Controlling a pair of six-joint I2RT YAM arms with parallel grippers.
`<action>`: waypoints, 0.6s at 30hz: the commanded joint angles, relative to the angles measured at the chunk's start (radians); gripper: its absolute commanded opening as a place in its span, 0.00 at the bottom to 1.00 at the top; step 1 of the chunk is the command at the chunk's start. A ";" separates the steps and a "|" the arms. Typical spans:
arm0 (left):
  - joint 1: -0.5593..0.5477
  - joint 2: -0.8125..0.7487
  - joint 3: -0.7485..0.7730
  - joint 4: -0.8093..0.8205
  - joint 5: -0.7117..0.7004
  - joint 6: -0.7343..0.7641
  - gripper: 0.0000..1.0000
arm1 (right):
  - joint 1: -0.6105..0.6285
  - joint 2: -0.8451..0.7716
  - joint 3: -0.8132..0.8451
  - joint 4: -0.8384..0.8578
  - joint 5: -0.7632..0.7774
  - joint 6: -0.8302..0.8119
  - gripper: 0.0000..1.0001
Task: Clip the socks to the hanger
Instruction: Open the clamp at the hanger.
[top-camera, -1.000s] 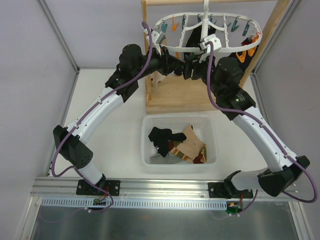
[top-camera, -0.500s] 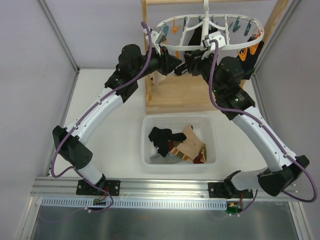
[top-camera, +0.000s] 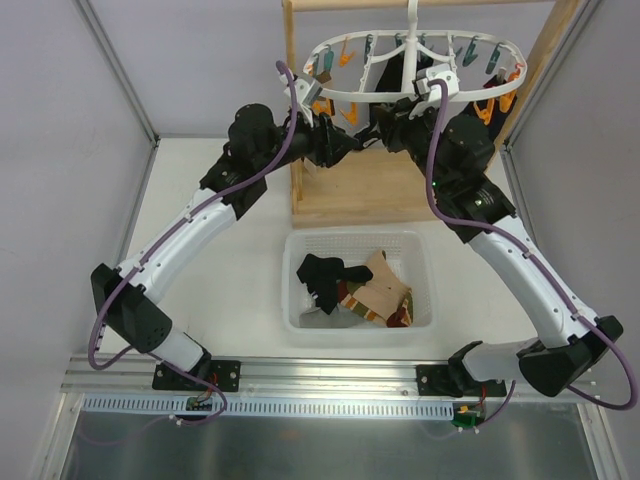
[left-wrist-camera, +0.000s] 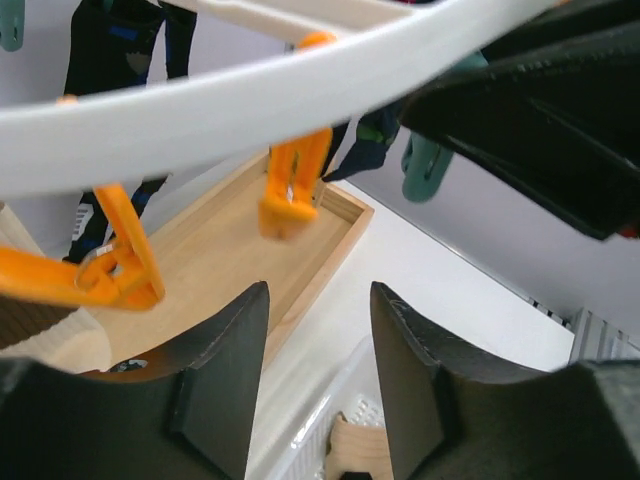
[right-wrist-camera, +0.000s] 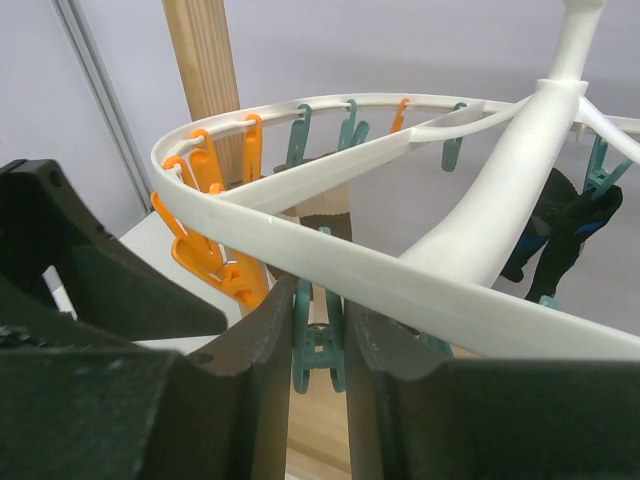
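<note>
Right jaws pinched on upright teal plastic clothespin (right-wrist-camera: 319, 352) under near rim of white plastic oval ring hanger (right-wrist-camera: 400, 290); left jaws spread, empty, just left. Assorted fabric socks (top-camera: 362, 290) down in white mesh basket (top-camera: 350, 236), nearer.

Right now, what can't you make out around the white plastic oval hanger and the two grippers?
- Top view: jaws of left gripper and right gripper, hidden under the white plastic oval hanger.
- Right wrist view: whether the fingers pinch the teal clothespin; depth unclear.
- Left wrist view: top of the hanging black sock, cut by the frame edge.
- Top view: count of socks in the white mesh basket; they overlap.
</note>
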 joint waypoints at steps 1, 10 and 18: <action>0.001 -0.128 -0.064 0.073 0.038 0.014 0.47 | 0.000 -0.040 0.009 0.015 -0.033 0.042 0.04; 0.002 -0.307 -0.294 0.076 0.052 -0.007 0.77 | -0.002 -0.040 0.030 -0.099 0.007 0.107 0.04; 0.001 -0.424 -0.613 0.044 0.104 -0.133 0.76 | -0.002 -0.042 0.033 -0.105 0.005 0.124 0.02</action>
